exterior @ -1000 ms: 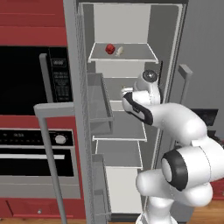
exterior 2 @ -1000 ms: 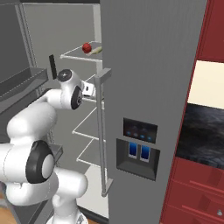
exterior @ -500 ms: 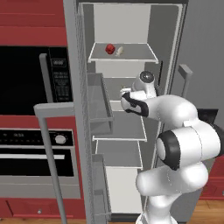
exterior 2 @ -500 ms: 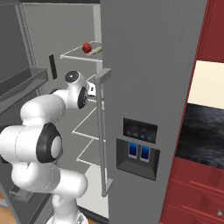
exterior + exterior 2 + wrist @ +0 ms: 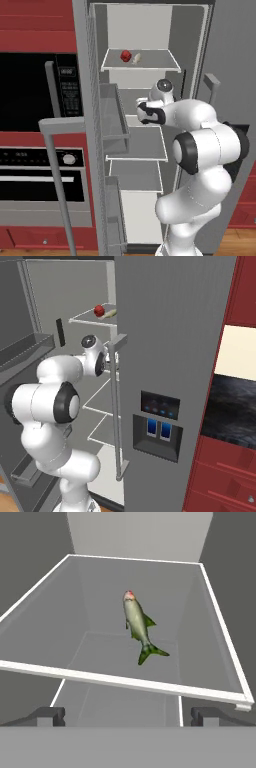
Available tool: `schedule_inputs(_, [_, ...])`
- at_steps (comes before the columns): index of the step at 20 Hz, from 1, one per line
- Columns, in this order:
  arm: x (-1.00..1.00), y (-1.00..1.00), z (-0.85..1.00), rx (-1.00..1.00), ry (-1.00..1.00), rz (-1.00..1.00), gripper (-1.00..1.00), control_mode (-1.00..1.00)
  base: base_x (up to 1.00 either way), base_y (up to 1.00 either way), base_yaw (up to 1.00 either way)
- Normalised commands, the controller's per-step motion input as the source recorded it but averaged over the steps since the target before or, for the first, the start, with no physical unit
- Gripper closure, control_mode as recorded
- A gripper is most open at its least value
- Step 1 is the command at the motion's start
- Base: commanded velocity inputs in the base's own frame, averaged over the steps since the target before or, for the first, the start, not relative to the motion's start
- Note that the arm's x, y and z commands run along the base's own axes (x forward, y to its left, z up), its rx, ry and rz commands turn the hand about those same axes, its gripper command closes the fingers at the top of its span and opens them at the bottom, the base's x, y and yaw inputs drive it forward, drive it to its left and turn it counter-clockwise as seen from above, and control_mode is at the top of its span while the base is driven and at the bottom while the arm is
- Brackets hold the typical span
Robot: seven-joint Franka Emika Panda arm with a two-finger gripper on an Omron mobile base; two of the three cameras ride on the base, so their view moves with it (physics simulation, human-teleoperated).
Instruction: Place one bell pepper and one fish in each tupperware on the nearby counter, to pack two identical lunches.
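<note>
**Open gripper held inside the fridge above a fish on a glass shelf**

The white arm is reached into the open refrigerator, and the gripper is seen in the hand view with its two dark finger tips set far apart at the bottom corners; nothing is held between them. In the left base view the hand is placed at the level of the second shelf, below the top shelf.

A fish with a pale silvery-green body, green fins and a reddish snout is shown in the hand view lying on a white-rimmed glass shelf, its head turned away from the gripper and its tail towards it. The fish is apart from the finger tips.

On the top shelf a red bell pepper is seen, with a small pale item just beside it on the right; its kind cannot be told at this size. In the right base view the same pepper is seen on the upper shelf, above the arm's wrist.

A black oven is set into the red cabinetry left of the fridge.
</note>
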Motion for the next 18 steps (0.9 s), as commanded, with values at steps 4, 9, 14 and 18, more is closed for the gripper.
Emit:
schedule_inputs(4, [0.40, -0.08, -0.08, 0.00, 0.00, 0.00, -1.00, -1.00, 0.00, 0.00, 0.00])
schedule_inputs(9, [0.40, -0.07, -0.13, 0.00, 0.00, 0.00, -1.00, -1.00, 0.00, 0.00, 0.00])
schedule_inputs(14, [0.39, 0.00, -0.21, 0.00, 0.00, 0.00, -1.00, -1.00, 0.00, 0.00, 0.00])
schedule_inputs(18, [0.36, 0.00, -0.17, 0.00, 0.00, 0.00, -1.00, -1.00, 0.00, 0.00, 0.00])
